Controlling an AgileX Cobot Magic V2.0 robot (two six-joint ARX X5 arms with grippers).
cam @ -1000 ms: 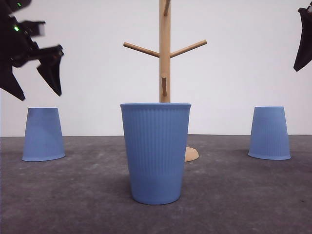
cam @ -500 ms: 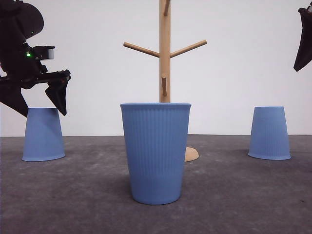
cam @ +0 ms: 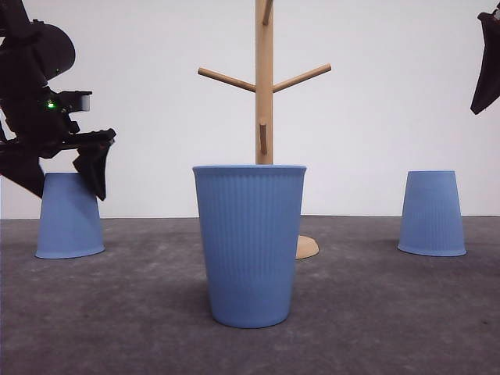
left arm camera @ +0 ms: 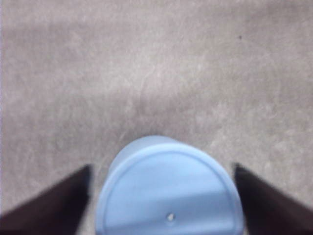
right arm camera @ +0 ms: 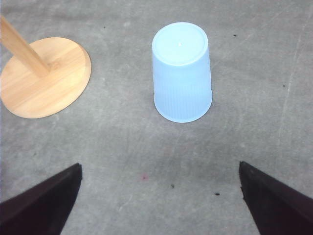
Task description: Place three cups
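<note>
Three light-blue ribbed cups stand on the grey table. The left cup (cam: pixel 69 223) and the right cup (cam: pixel 431 212) are upside down; the middle cup (cam: pixel 250 242) stands upright near the front. My left gripper (cam: pixel 66 183) is open and straddles the top of the left cup, one finger on each side. In the left wrist view the cup's flat base (left arm camera: pixel 168 196) lies between the dark fingers (left arm camera: pixel 54 208), against the right one, with a small gap at the left one. My right gripper (cam: pixel 488 66) hangs high above the right cup, open, with that cup (right arm camera: pixel 182 73) well ahead of its fingers (right arm camera: pixel 41 203).
A wooden peg rack (cam: pixel 264 78) stands behind the middle cup, its round base (right arm camera: pixel 46 78) to the left of the right cup. Grey table surface (cam: pixel 375 312) stretches between the cups. A white wall closes the back.
My left gripper has come down and slightly rightward until its fingers flank the left cup's top. The right arm and all cups have stayed put.
</note>
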